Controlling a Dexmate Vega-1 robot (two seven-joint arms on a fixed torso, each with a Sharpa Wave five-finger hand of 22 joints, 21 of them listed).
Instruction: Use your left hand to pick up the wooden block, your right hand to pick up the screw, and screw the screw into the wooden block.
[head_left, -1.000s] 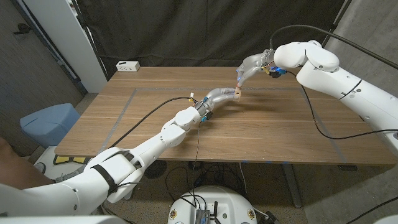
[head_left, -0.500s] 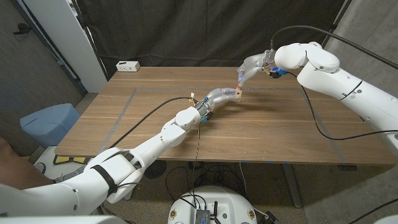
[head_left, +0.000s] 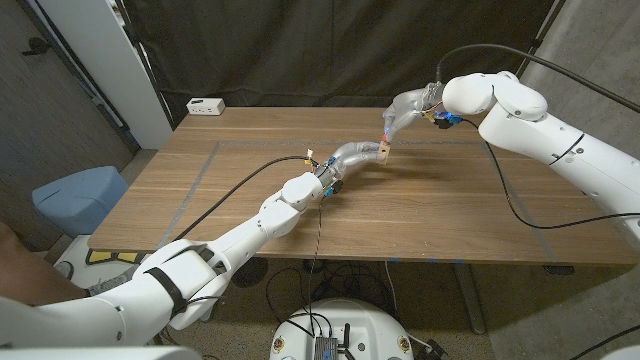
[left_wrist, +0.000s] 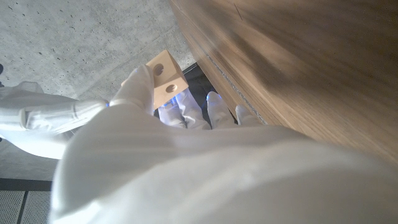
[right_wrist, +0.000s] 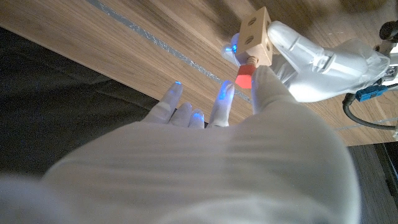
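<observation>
The left hand (head_left: 352, 155) holds the block (head_left: 382, 149) above the worktop (head_left: 430, 210), gripped in its fingers (left_wrist: 140, 84). 2 holes show on 1 face of the block. The right hand (head_left: 400, 110) pinches the red-headed screw (right_wrist: 244, 79) against the block; the screw's shaft is hidden. In the head view the screw is too small to see clearly.

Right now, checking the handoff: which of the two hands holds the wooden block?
The left hand grips the wooden block. The right hand instead pinches the red-headed screw against the block's side.
</observation>
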